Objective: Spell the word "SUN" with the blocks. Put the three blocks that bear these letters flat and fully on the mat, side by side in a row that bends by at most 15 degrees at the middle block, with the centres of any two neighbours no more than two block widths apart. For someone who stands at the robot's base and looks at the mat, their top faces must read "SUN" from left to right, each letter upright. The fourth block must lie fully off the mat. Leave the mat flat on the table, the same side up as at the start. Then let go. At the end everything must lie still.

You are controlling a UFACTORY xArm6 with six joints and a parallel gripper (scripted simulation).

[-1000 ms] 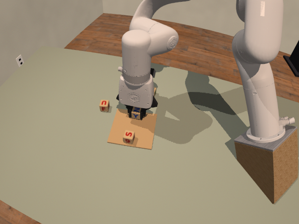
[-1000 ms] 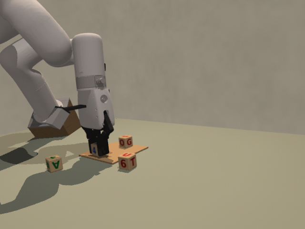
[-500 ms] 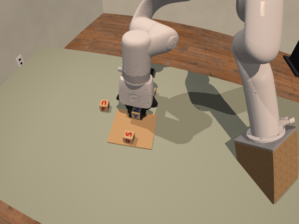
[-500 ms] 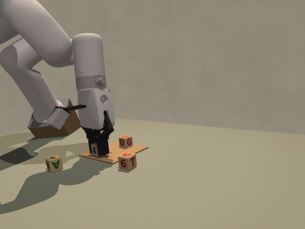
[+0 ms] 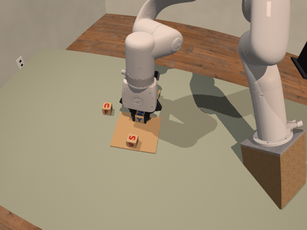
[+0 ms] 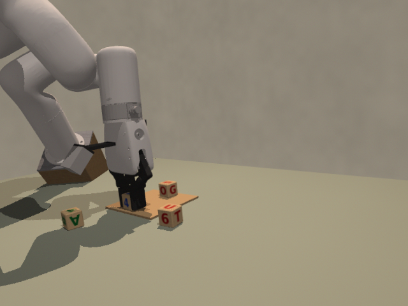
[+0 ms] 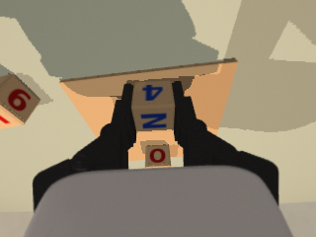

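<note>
My gripper (image 5: 140, 119) (image 6: 131, 201) (image 7: 153, 96) is shut on the N block (image 5: 140, 114) (image 6: 125, 201) (image 7: 153, 119). It holds the block upright, N on top, low over the far end of the tan mat (image 5: 148, 139) (image 6: 184, 198) (image 7: 209, 96). I cannot tell whether the block touches the mat. The S block (image 5: 132, 140) (image 6: 167, 189) (image 7: 157, 154) lies flat on the near end of the mat. The U block (image 5: 107, 108) (image 6: 169, 215) (image 7: 17, 101) lies on the table beside the mat, off it.
The fourth block, with a green A (image 6: 72, 218), lies on the table off the mat; only a sliver of it (image 5: 159, 93) shows behind the gripper in the top view. The robot's base pedestal (image 5: 272, 168) stands at the right.
</note>
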